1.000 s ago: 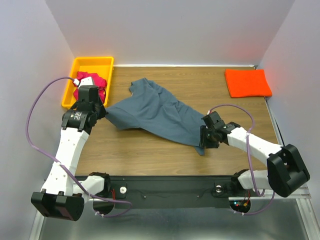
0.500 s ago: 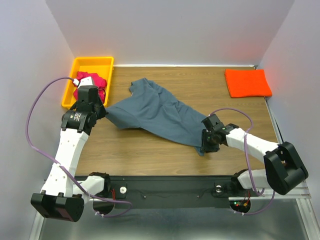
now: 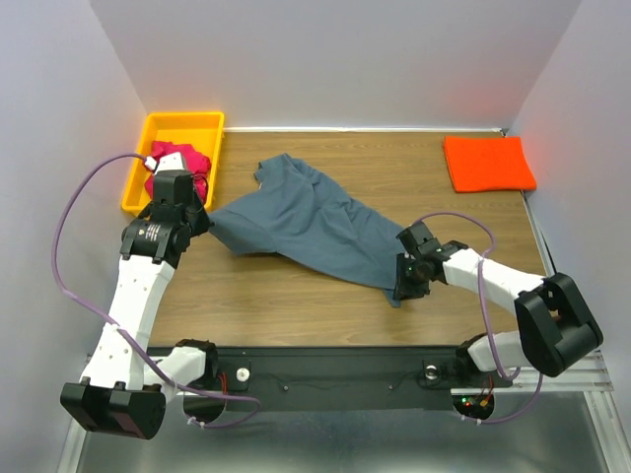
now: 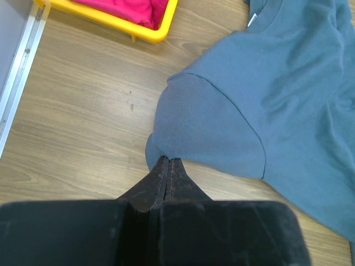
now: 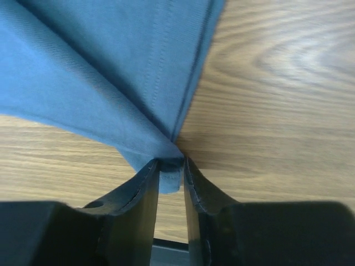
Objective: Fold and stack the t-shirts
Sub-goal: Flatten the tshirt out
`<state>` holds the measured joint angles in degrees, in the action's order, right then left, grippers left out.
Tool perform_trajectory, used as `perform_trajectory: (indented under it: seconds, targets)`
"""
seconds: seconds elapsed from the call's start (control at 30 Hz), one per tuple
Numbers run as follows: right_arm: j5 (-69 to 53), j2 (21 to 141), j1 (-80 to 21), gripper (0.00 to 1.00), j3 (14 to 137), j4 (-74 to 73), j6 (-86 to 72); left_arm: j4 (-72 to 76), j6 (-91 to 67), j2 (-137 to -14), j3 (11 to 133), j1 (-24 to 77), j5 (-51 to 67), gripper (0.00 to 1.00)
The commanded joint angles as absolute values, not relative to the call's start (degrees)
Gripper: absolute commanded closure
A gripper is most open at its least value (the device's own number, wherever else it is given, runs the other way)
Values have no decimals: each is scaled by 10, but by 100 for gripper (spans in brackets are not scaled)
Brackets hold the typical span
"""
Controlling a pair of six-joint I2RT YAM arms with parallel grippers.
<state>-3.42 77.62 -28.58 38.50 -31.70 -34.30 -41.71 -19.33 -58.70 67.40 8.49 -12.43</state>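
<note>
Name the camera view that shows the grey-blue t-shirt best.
Top external: the whole grey-blue t-shirt is in frame, end to end. Left wrist shows a sleeve, part of the collar and much of the body beyond the left gripper; right wrist shows just the hem end, its corner between the right gripper's open fingers.

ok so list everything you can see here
grey shirt: 1, slate grey-blue, spread unfolded across the table's middle
orange shirt: 1, bright orange, folded, far right corner
pink shirt: 1, magenta, bunched in the bin
bin: 1, yellow, far left corner
table: 1, brown wood grain
cables: 2, purple, one looping off each arm
arms: 2, white and black, near edge
left tool: 1, black, shut on the grey shirt's sleeve by the bin
right tool: 1, black, slightly open around the grey shirt's near right corner
</note>
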Motion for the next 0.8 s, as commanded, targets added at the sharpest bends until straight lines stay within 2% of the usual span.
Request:
perform_trajectory:
  seconds: [0.0,0.1,0.13,0.2,0.33,0.43,0.57,0.77]
  targets:
    - [-53,816,-289,73,367,-292,-343,-398,-191,-569,665,80,-127,100]
    - [-49,820,-289,82,367,-292,-340,-397,-192,-568,662,80,-127,100]
    - [-46,820,-289,90,368,-293,-341,-396,-192,-566,662,80,-127,100]
    - [-36,816,-288,99,370,-293,-342,-396,-192,-567,662,80,-128,100]
    - [-4,796,-288,99,388,-311,-345,-393,-191,-567,662,80,-133,100]
    - [73,767,-288,99,415,-341,-336,-392,-190,-570,671,78,-138,100]
    - [207,734,-282,99,518,-428,-329,-379,-199,-580,704,76,-135,100]
    - [343,729,-282,99,663,-459,-271,-352,-215,-615,769,75,-113,100]
